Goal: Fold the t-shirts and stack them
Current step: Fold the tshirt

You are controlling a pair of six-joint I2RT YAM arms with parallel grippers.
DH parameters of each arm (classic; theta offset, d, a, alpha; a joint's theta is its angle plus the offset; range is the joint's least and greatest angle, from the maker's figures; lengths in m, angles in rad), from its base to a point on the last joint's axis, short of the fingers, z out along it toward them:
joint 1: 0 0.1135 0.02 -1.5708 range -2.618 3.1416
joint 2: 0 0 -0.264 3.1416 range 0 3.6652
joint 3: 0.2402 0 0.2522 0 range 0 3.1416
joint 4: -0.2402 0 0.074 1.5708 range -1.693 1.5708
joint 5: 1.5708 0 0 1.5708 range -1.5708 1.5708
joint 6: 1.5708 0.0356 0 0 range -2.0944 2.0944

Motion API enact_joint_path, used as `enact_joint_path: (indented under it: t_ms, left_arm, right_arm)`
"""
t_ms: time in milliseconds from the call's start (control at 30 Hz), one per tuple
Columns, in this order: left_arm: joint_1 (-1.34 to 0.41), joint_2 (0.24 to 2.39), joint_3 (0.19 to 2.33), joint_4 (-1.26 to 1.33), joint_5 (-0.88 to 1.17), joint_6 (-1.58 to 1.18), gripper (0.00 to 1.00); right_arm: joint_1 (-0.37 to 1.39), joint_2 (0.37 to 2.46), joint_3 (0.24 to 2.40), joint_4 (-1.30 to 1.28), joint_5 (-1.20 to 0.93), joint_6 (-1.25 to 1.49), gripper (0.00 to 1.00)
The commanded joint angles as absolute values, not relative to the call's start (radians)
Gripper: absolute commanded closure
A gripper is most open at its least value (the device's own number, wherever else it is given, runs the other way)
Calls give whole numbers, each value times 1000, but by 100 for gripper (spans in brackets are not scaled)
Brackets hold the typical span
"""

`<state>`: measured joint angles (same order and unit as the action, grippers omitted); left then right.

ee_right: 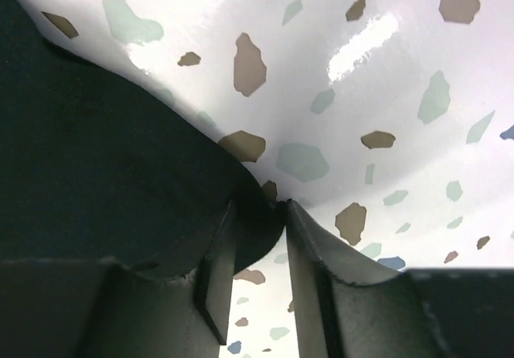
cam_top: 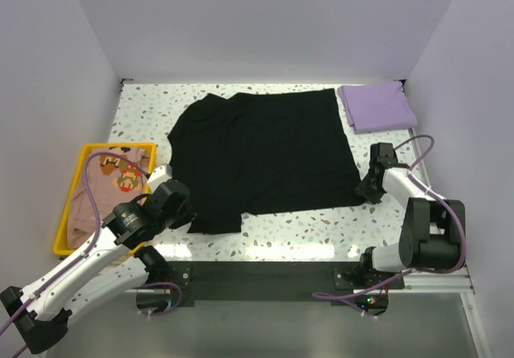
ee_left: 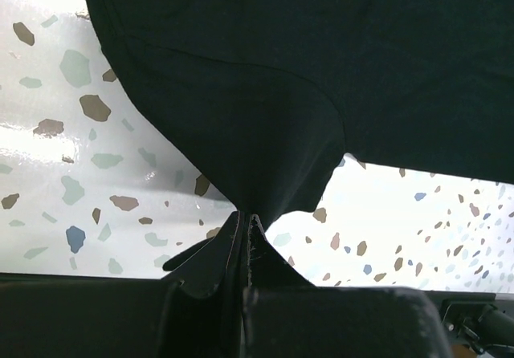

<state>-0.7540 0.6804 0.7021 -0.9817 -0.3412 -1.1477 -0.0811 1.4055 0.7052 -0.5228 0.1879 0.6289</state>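
Observation:
A large black t-shirt lies spread flat across the middle of the table. My left gripper is at its near left corner. In the left wrist view this gripper is shut on a pinch of the black cloth. My right gripper is at the shirt's near right corner. In the right wrist view its jaws stand a little apart, with the corner of the black cloth between the tips. A folded lavender t-shirt lies at the back right. A peach t-shirt with brown-red print lies in the tray.
A yellow plastic tray stands at the left edge of the speckled table. White walls close in the back and both sides. A dark rail with the arm bases runs along the near edge.

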Motion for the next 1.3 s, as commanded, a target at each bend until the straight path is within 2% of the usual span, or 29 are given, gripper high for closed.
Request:
enact_joint_path:
  t_ms: [0, 67, 100, 233, 567, 867, 967, 1100, 1267]
  left_arm:
    - [-759, 678, 749, -956, -354, -1123, 100]
    - [-759, 684, 759, -965, -356, -1126, 100]
    - [-759, 684, 765, -982, -360, -1127, 100]
    - [-759, 672, 816, -1034, -397, -1135, 100]
    - [-759, 634, 873, -1140, -408, -1152, 100]
    - [-759, 684, 827, -1063, -371, -1092, 100]
    - [-758, 750, 845, -1025, -416, -1059, 100]
    - [-712, 847, 891, -936, -469, -956, 100]
    - [-548, 1003, 902, -746, -345, -813, 100]
  right_arm:
    - [-87, 1422, 715, -466, 161, 621, 71]
    - [-86, 1404, 716, -480, 146, 623, 86]
    - [-87, 1373, 719, -495, 141, 618, 90]
    - [-87, 1292, 726, -548, 104, 614, 98]
    - [-103, 1121, 721, -675, 43, 589, 100]
    - [-133, 1019, 796, -775, 26, 560, 100]
    - [-133, 1057, 819, -732, 3, 558, 100]
    - [-133, 1213, 860, -657, -66, 548, 100]
    - [-133, 1371, 948, -569, -164, 551, 100]
